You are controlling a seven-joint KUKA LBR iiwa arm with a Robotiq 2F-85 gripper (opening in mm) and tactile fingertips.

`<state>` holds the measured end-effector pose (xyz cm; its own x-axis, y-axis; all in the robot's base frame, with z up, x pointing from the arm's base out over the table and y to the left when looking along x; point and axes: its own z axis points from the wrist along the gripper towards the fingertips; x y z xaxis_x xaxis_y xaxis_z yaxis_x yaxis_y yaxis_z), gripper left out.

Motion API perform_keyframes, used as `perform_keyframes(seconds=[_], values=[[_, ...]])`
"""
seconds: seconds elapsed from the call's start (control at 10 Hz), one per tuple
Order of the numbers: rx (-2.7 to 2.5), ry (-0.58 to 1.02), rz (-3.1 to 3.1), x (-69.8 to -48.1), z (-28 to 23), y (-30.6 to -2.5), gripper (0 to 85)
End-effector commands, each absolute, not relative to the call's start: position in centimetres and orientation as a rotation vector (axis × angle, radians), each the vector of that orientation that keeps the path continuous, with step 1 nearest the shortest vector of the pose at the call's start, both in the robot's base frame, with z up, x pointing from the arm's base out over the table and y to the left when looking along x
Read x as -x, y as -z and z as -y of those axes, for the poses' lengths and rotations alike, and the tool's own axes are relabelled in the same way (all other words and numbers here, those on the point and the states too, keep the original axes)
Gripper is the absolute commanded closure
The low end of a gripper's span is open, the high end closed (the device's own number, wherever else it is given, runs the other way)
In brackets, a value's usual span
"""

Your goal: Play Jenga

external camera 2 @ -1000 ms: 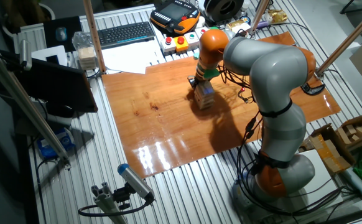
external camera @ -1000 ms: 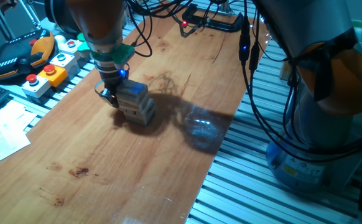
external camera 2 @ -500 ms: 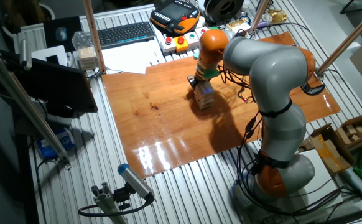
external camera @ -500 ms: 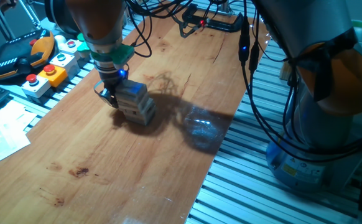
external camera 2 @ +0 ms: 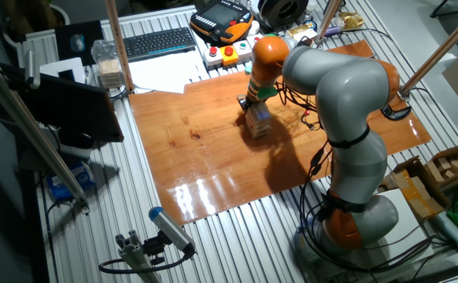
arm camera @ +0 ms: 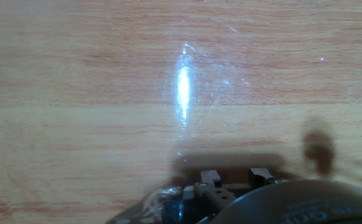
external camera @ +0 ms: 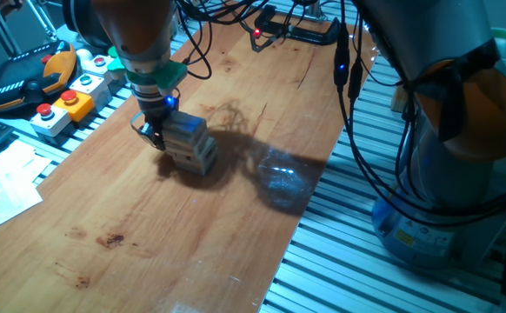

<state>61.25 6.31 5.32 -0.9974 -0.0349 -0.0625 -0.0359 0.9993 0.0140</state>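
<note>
Both fixed views are unevenly lit from above and reasonably sharp. A soft dark shadow is cast on the wooden board (external camera: 192, 200) beside the Jenga tower (external camera: 189, 143), and a pale glare patch is seen right of centre. White reflections are shown near the board's lower edge in the other fixed view. The hand view is blurred, with a vertical glare streak at centre.

No lettering, label, brand or number is showing clearly enough to be read in any view. The sheets of paper (external camera: 1, 187) lying beside the wooden board (external camera: 175, 217) are carrying print too small and blurred to make out.
</note>
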Motion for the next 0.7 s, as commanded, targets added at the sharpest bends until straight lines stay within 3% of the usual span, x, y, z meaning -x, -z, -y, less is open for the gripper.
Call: perform_keyframes(seconds=[0.0, 0.6], values=[[0.057, -0.022, -3.081, -61.26, -6.32, -5.43, 84.0], [0.062, -0.013, -3.082, -60.8, -6.02, -5.62, 84.0]])
